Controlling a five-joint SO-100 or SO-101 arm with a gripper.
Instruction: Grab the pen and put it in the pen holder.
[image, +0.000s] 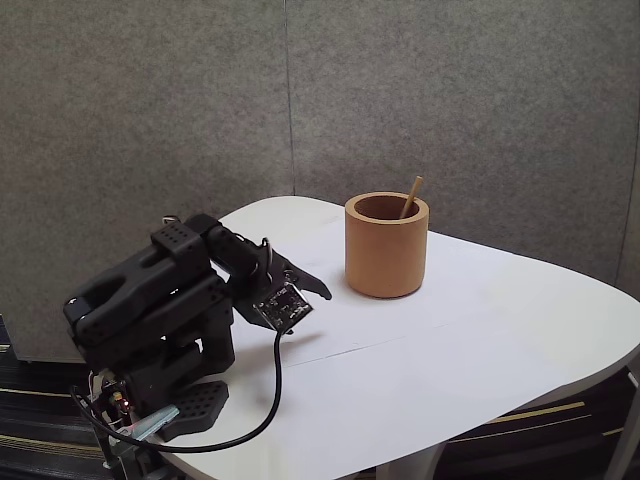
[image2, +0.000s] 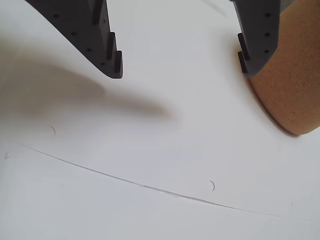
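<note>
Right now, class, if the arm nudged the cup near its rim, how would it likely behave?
The cup looks wide, thick-walled and flat-based, so it would probably slide rather than tip. Its matte surface should grip, not slip. The pen leaning inside might rattle or shift.

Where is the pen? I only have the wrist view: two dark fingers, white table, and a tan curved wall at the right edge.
Observer: In the fixed view the pen already stands inside the pen holder, leaning on its far rim.
Operator: Is that tan wall the holder?
Observer: Yes. It is a wide cylindrical cup, upright on the white table, and its darker inside shows from the fixed view.
Operator: And the arm?
Observer: It sits folded low at the table's left end in the fixed view, the gripper open, empty and apart from the cup.
</note>
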